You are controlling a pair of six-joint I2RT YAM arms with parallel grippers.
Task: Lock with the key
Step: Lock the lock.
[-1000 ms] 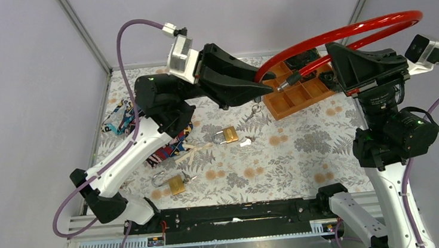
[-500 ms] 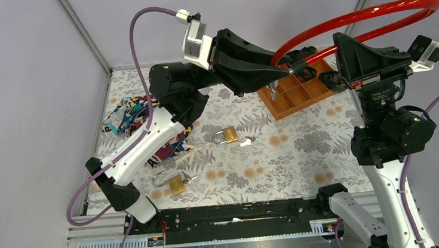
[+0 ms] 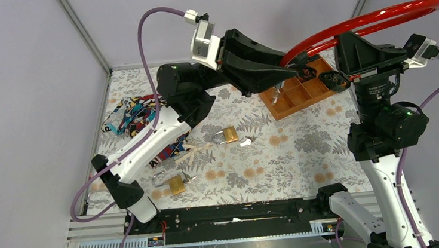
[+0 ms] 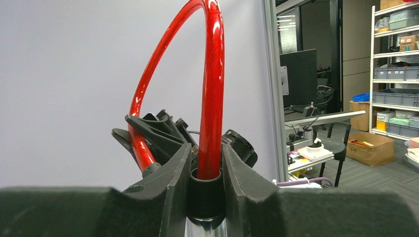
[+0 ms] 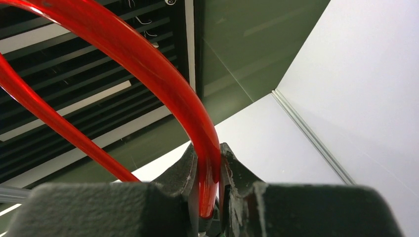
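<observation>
Cable lock (image 3: 375, 17), a red loop, is held in the air over the far right of the bench (image 3: 303, 152), with one end in each pincer. At the far left lies a heap of lanyards (image 3: 132, 116). Toward the middle, a brass padlock (image 3: 176, 185) rests near the front edge. A second padlock (image 3: 226, 136) lies further in, with a small key (image 3: 245, 141) just beside it.

Above these, the left pincer (image 3: 289, 71) is clamped on the black collar (image 4: 205, 197) at one cable end. Its wrist view shows both fingers (image 4: 173, 173) pressed against the collar, with the clear lock head showing below. Under the held ends sits the wooden tray (image 3: 298, 96).

On the right, the right pincer (image 3: 328, 78) is closed on the other end of the cable, and its wrist view shows the red hose squeezed between its fingers (image 5: 185, 168). The metal pin at this end is hard to make out from above.

The step in hand looks like joining the ends, which are near one another but apart. Next, the pin likely has to be lined up with the head's socket and pushed home. That calls for a square approach, since the springy loop will resist any twist. Only then can a key be turned. Whether the key on the bench fits this lock, I cannot tell.
</observation>
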